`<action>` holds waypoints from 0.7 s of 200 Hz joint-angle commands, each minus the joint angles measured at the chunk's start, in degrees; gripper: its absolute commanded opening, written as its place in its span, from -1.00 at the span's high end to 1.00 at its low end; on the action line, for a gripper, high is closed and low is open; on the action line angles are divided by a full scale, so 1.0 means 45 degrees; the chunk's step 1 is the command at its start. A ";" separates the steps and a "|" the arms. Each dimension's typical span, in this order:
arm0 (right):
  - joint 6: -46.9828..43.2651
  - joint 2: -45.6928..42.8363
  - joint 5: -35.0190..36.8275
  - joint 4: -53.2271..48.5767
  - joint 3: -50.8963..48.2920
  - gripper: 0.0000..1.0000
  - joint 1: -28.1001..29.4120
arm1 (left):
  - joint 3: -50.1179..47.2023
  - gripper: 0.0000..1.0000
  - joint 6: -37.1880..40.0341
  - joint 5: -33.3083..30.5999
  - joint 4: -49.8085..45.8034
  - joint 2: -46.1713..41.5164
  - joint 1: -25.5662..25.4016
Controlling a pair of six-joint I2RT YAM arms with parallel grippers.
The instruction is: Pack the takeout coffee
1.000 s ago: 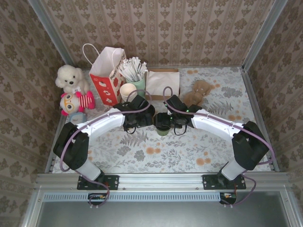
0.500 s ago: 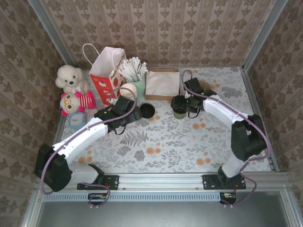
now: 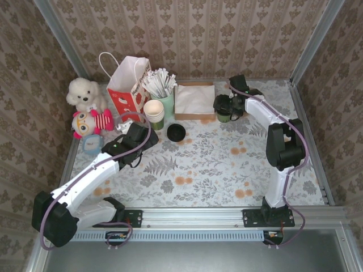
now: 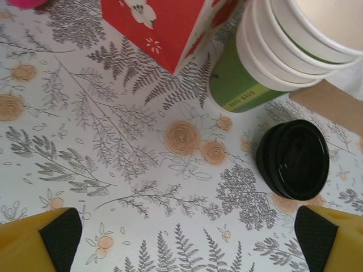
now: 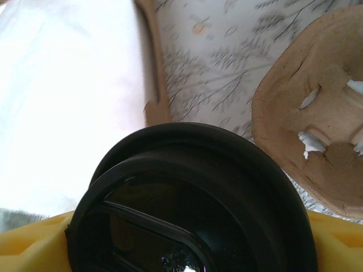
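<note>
STEP: set takeout coffee (image 5: 193, 198) into pulp carrier (image 5: 306, 130) | CUP: upright, back right, just beside carrier | RIGHT gripper (image 3: 226, 107): grasping the cup | LEFT gripper (image 4: 181, 238): released, near loose black lid (image 4: 292, 160) | METHOD: keep cup vertical, centre over socket, lower fully, then release.

A plush dog (image 3: 83, 92) is set left of a paper bag (image 3: 127, 90). Right of the bag a holder of sticks (image 3: 164, 93) is placed, a stack of cups (image 3: 153, 112) just before it. The lid (image 3: 176, 132) is laid on the table (image 3: 227, 170) near the stack's right. Right of the holder a napkin tray (image 3: 194, 101) is set, then the coffee cup (image 3: 223, 116), clasped in the right gripper (image 3: 224, 106).
</note>
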 commanded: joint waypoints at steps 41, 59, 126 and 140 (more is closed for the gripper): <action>0.0253 0.1450 -0.0455 0.0314 0.1659 -0.70 -0.0586 | -0.0146 -1.00 -0.0542 -0.0907 0.0040 -0.0289 0.0337; 0.0295 0.1813 -0.0543 0.0211 0.2197 -0.70 -0.0615 | -0.0219 -1.00 -0.0760 -0.0893 0.0058 -0.0217 0.0386; 0.1011 0.2683 -0.1110 0.0041 0.3152 -0.77 -0.0576 | -0.0309 -1.00 -0.0959 -0.0610 -0.0143 -0.0180 0.0545; 0.1054 0.2679 -0.1029 -0.0020 0.3190 -0.83 -0.0577 | -0.0400 -1.00 -0.1075 -0.0590 -0.0141 -0.0222 0.0559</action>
